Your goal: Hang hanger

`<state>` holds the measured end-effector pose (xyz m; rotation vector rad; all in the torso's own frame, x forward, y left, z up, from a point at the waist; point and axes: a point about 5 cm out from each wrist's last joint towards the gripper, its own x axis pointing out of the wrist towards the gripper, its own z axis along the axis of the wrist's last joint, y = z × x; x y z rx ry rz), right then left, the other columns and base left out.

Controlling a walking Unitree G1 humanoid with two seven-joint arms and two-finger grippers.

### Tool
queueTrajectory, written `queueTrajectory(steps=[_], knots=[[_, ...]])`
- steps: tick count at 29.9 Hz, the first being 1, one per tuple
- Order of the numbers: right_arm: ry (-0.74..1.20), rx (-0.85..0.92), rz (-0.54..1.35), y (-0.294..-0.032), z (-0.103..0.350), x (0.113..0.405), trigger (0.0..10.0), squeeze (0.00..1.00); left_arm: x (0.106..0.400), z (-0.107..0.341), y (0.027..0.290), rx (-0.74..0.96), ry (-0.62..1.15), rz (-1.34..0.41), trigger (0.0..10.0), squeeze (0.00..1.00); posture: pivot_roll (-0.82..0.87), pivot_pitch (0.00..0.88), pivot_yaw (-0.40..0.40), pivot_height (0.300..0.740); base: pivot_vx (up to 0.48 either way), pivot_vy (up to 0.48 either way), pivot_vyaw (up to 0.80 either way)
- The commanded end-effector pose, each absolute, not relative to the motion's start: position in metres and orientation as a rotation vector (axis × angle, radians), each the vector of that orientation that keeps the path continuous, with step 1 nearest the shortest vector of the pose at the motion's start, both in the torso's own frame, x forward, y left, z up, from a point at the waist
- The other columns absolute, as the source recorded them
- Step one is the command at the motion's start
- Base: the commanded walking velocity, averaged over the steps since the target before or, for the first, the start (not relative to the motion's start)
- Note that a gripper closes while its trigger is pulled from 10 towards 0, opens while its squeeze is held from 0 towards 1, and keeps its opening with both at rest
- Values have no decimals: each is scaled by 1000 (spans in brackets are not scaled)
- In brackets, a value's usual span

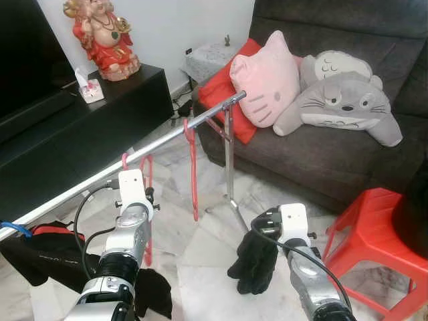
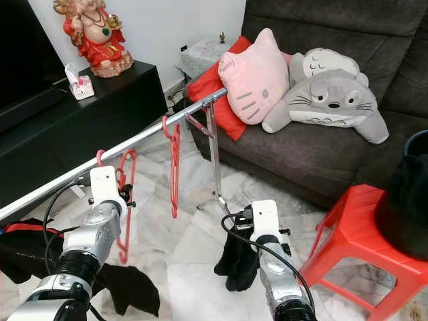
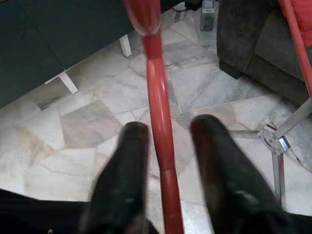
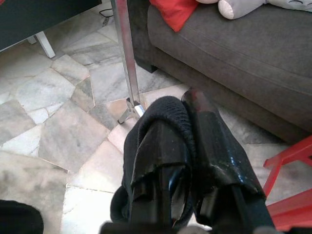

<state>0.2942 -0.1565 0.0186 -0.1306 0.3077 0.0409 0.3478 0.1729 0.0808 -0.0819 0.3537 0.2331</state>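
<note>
- Rail (image 1: 134, 152): one, silver, slanting across the room on a stand.
- Hangers: two, red, both hooked on the rail; one (image 1: 193, 170) hangs free, the other (image 3: 158, 122) passes between the left gripper (image 3: 165, 141)'s spread fingers, not pinched.
- Right gripper (image 4: 187, 146): fingers clamped on one black cloth (image 1: 254, 262).
- Plush cushions (image 1: 267, 77): two, on sofa (image 1: 334, 160).
- Stool (image 1: 374, 234): one, red.

No legible text, label, brand or number can be made out; faint white print on the black garment (image 1: 47, 257) is unreadable.
</note>
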Motion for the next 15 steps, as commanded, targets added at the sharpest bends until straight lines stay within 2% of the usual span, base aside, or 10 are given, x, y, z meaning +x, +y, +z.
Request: queueTrajectory(steps=[1,15], knots=[[271,-127,49,-151,26,299,10000,0,347,80,178,-96,354,242,0,0,-161,0,138,732,0,0,0],[272,-127,49,-150,25,298,10000,0,346,79,179,-74,354,244,0,0,-165,0,144,732,0,0,0]])
